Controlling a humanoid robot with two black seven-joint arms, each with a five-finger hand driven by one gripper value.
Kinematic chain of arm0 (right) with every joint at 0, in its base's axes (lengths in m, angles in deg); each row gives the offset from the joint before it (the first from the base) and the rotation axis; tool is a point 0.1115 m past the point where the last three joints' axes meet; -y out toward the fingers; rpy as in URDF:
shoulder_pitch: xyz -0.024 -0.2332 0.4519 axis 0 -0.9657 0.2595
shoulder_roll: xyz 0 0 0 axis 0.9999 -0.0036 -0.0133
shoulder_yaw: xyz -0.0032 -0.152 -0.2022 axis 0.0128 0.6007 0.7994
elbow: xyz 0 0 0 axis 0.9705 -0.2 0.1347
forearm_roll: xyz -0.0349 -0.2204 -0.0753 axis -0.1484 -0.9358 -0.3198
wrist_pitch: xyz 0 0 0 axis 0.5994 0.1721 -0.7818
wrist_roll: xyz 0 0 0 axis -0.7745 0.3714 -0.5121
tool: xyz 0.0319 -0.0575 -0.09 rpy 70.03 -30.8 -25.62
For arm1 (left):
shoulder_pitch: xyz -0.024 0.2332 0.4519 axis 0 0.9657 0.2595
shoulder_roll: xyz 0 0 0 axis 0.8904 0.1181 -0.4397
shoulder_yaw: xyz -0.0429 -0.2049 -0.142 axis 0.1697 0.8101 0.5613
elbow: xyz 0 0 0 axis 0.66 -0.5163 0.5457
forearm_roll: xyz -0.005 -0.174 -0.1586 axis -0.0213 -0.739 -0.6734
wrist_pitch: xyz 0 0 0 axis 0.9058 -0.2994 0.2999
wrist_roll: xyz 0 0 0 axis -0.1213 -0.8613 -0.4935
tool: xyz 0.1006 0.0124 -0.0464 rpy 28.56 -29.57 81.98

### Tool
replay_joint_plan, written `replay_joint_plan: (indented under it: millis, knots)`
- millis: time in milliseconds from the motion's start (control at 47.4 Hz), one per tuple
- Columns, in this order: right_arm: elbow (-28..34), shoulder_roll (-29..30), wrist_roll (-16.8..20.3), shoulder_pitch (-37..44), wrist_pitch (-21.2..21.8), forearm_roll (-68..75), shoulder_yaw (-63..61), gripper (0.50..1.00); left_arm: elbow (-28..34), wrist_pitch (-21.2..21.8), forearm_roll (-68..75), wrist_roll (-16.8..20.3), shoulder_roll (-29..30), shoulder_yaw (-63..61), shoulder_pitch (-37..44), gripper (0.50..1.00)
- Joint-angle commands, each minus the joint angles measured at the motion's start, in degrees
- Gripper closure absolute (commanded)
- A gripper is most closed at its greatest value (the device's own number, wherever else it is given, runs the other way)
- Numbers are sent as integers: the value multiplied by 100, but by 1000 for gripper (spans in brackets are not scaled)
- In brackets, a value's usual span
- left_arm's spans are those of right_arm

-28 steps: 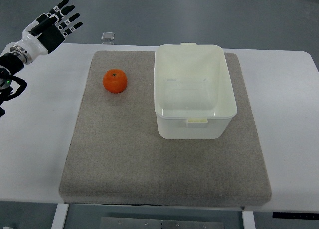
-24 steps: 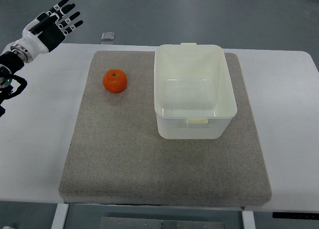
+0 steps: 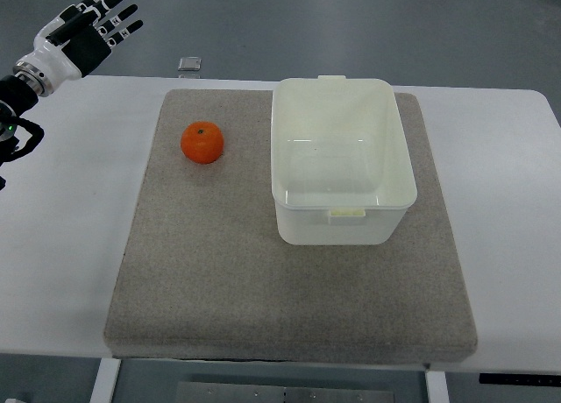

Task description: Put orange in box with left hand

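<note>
One orange (image 3: 202, 143) sits on the grey felt mat (image 3: 228, 272), left of centre in the upper half of the frame, just apart from the white plastic box (image 3: 386, 149). That box stands upright on the mat right of the orange, its inside bare. Mat and box rest on the white bench (image 3: 61, 245). At the upper left corner of the frame the left hand (image 3: 83, 37) hangs beyond the bench's far edge, fingers (image 3: 118, 16) spread and holding nothing, well apart from the orange. A small dark square object (image 3: 189, 64) lies at the bench's far edge.
</note>
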Motion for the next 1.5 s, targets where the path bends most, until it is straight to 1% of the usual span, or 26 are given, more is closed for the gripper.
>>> replay_joint_plan:
  millis: [0, 105, 169, 253, 316, 443, 506, 759, 906, 991, 1117, 1222, 1328, 1412, 1475]
  knots:
    - [0, 0, 0, 0, 0, -1, 0, 574, -27, -38, 54, 7, 8, -24, 17, 506]
    - [0, 0, 0, 0, 0, -1, 0, 574, 8, -143, 439, 16, 26, -112, 17, 506]
    - [0, 0, 0, 0, 0, -1, 9, 574, 25, -187, 1018, 25, 52, -121, -9, 506]
    - [0, 0, 0, 0, 0, -1, 0, 574, 25, -187, 2003, 130, 131, -112, -97, 506]
    - [0, 0, 0, 0, 0, -1, 0, 574, 17, -179, 2636, 314, 158, -112, -141, 506]
    - [0, 0, 0, 0, 0, -1, 0, 574, -27, -179, 3594, 807, 202, -130, -150, 506]
    - [0, 0, 0, 0, 0, -1, 0, 574, -71, -187, 4025, 939, 263, -130, -159, 506]
    - [0, 0, 0, 0, 0, -1, 0, 574, -256, -161, 5757, 1045, 290, -314, -317, 506]
    - [0, 0, 0, 0, 0, -1, 0, 574, -484, -135, 6320, 1308, 325, -832, -510, 506]
    - [0, 0, 0, 0, 0, -1, 9, 574, -730, -135, 6478, 1475, 509, -886, -537, 506]
    - [0, 0, 0, 0, 0, -1, 0, 574, -1152, -108, 7136, 1545, 659, -1008, -537, 508]
    - [0, 0, 0, 0, 0, -1, 0, 574, -1310, 181, 7726, 1607, 633, -1070, -519, 508]
    - [0, 0, 0, 0, 0, -1, 0, 574, -1424, 708, 8393, 1616, 562, -1307, -493, 506]
    - [0, 0, 0, 0, 0, -1, 0, 574, -1504, 1235, 8947, 1616, 536, -1588, -484, 508]
    - [0, 0, 0, 0, 0, -1, 0, 574, -1513, 1473, 9229, 1616, 439, -1685, -475, 508]
